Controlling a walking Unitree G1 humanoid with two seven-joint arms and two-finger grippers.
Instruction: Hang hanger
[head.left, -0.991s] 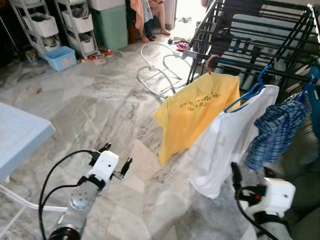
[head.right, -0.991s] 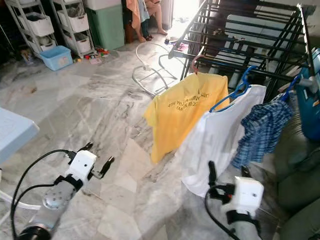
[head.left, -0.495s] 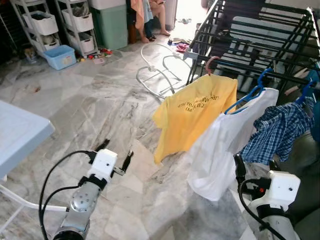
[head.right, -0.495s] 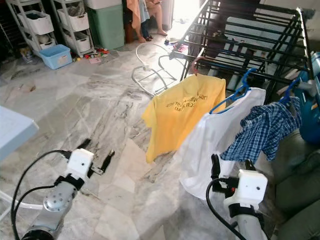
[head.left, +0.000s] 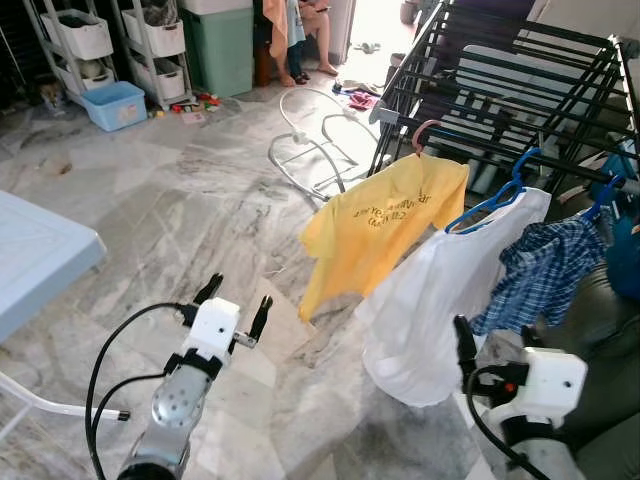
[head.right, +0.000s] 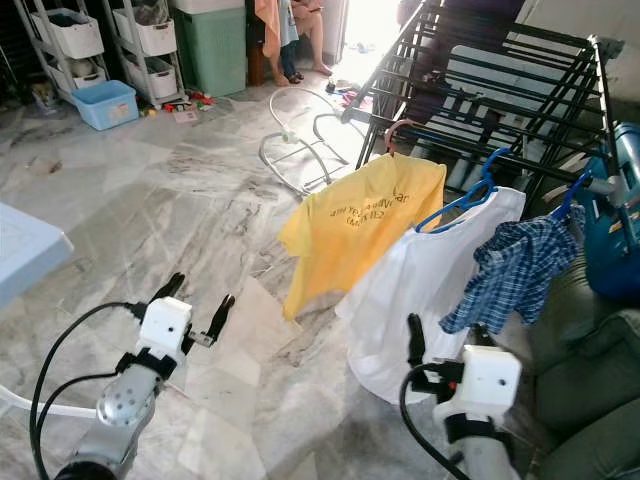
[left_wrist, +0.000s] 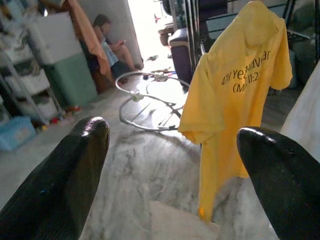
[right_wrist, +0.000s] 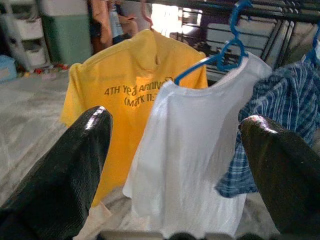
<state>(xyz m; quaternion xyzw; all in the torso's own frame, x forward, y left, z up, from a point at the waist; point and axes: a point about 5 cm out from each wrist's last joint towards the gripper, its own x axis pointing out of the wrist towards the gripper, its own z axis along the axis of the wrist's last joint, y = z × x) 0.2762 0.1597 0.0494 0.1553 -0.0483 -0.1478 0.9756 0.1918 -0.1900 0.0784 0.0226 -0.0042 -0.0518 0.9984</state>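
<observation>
Left eye view: the left gripper (head.left: 236, 306) is raised over the marble floor (head.left: 180, 210), fingers spread wide and holding nothing. Ahead of it and to its right, a black drying rack (head.left: 520, 90) carries three garments on one rail. The yellow T-shirt (head.left: 385, 228) hangs nearest that gripper on a pink hanger (head.left: 424, 133). Beside it hangs a white shirt (head.left: 440, 290) on a blue hanger (head.left: 495, 195), then a blue checked shirt (head.left: 540, 270) on a second blue hanger (head.left: 606, 190). The right gripper (head.left: 495, 350) is held just before the white shirt's lower edge. A light blue table (head.left: 40, 260) lies to the left of the left gripper.

Right eye view: the same layout. Storage shelves (head.right: 60, 40) and a blue bin (head.right: 105, 103) stand well beyond the left gripper; a person (head.right: 285, 40) sits by the doorway.

Left wrist view: both black fingers (left_wrist: 55, 185) stand wide apart, nothing between them. The yellow T-shirt hangs ahead, off towards one finger.

Right wrist view: the fingers (right_wrist: 60, 175) are wide apart and empty. The white shirt on its blue hanger hangs straight ahead between them, the yellow T-shirt and the checked shirt on either side.
</observation>
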